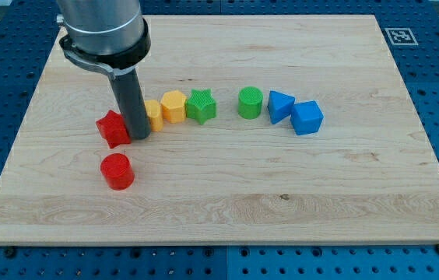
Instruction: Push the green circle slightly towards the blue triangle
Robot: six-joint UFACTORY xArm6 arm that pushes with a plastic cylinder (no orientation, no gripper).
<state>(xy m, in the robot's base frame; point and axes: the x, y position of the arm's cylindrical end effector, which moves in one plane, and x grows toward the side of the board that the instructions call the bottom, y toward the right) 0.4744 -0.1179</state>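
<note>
The green circle (251,102) stands on the wooden board (227,202) right of the middle, in a row of blocks. The blue triangle (280,106) is just to its right, almost touching it. A blue cube (307,117) sits right of the triangle. My tip (139,136) is far to the left of the green circle, between a red star (113,128) and a yellow block (152,114) that the rod partly hides.
A yellow hexagon-like block (173,106) and a green star (201,105) lie in the row between my tip and the green circle. A red circle (117,171) stands below the red star. A marker tag (399,36) is at the board's top right corner.
</note>
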